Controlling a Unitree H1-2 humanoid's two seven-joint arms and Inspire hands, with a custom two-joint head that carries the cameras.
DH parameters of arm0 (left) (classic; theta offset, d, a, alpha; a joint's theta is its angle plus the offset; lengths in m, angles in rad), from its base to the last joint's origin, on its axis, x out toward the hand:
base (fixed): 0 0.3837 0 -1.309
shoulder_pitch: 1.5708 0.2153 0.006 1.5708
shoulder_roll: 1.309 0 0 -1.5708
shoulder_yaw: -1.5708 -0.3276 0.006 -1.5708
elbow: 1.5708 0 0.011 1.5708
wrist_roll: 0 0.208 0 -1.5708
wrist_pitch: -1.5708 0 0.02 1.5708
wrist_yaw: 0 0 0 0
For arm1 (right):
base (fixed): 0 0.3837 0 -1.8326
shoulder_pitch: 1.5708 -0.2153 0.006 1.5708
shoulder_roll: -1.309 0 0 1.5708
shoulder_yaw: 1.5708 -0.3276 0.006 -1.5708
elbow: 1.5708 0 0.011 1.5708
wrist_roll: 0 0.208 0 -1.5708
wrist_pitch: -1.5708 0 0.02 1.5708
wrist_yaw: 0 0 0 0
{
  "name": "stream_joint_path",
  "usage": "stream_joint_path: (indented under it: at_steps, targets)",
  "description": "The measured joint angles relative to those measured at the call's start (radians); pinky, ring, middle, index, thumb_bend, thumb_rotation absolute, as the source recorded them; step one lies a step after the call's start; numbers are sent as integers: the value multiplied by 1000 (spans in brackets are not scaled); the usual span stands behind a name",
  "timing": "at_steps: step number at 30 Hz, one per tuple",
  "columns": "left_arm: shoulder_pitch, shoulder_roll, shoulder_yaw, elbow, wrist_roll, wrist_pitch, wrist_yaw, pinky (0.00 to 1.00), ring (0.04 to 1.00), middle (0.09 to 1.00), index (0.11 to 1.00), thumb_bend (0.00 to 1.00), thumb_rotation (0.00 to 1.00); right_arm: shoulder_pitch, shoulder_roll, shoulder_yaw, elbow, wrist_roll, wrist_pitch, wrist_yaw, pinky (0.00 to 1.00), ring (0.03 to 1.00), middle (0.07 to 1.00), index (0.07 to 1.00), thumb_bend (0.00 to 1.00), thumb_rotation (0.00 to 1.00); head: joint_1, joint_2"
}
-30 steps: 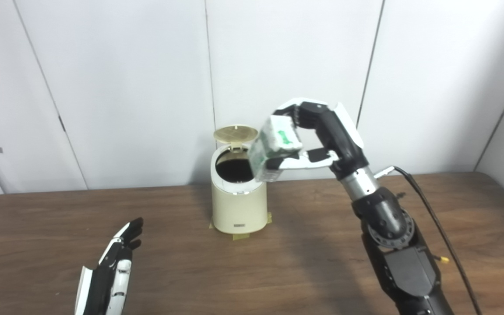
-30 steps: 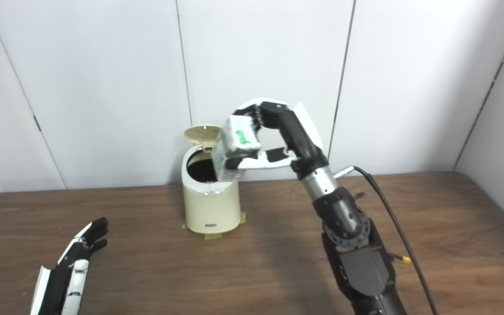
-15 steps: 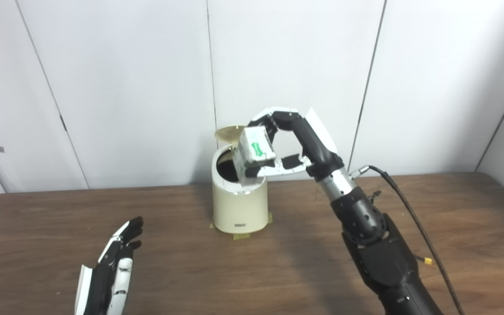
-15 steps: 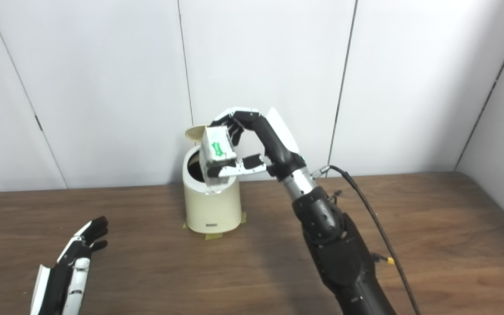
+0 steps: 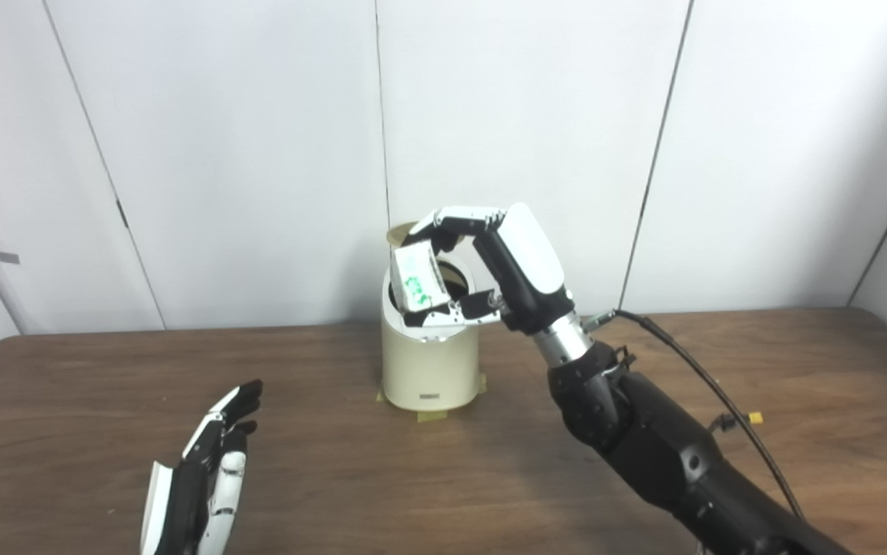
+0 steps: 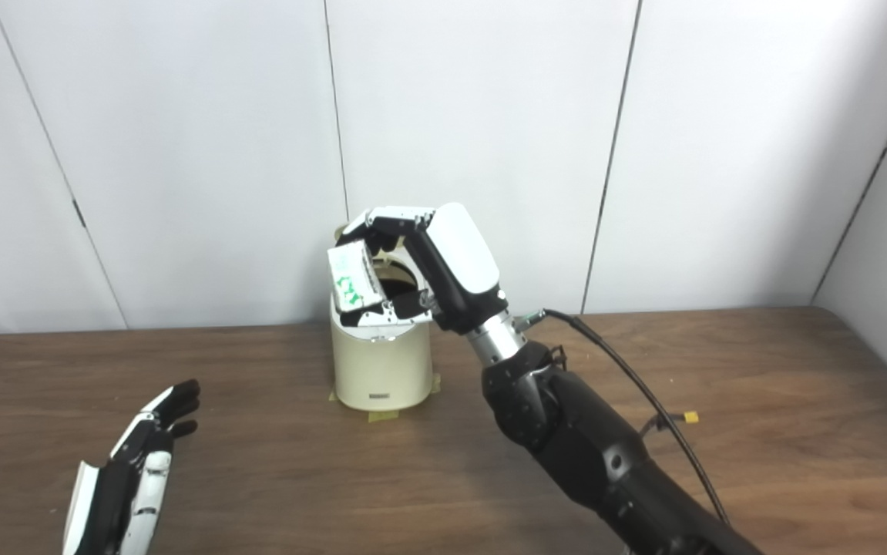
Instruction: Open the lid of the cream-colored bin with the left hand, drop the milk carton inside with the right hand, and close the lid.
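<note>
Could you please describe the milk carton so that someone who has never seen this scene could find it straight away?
Start at the brown wooden table and find the cream-colored bin standing near its back edge, lid up. Just above the bin's open mouth, the right hand holds a small box, the milk carton, tilted. It is the only white thing with green print.

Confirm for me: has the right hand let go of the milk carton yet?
No, the right hand grips the milk carton between fingers and thumb, over the open mouth of the cream-colored bin.
</note>
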Motion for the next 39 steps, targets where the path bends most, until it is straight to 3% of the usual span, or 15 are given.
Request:
stream_joint_path:
  at_steps: [6, 12, 18, 27, 39]
  targets:
    - [8, -2, -1, -14, 26, 13, 7, 768, 837, 852, 841, 294, 957, -98, -23, 143, 89, -88, -7, -229, 398, 437, 490, 493, 518, 0, 9, 3]
    - [13, -3, -3, -21, 35, 27, 8, 759, 835, 850, 840, 308, 977, -134, -24, 225, 162, -127, -11, -344, 388, 435, 489, 494, 518, 0, 26, 5]
    - [23, -3, -9, -33, 39, 33, 8, 759, 837, 849, 838, 291, 965, -149, -21, 278, 246, -179, -14, -421, 379, 434, 490, 496, 517, 0, 35, 8]
    - [28, -7, -24, -39, 25, 33, 8, 771, 844, 854, 840, 289, 965, -173, 27, 332, 334, -158, -14, -492, 376, 437, 487, 495, 518, 0, 57, 14]
    - [30, -10, -39, -42, 19, 33, 9, 778, 850, 854, 838, 294, 946, -173, 47, 379, 409, -149, -14, -523, 380, 439, 489, 491, 518, 0, 98, 8]
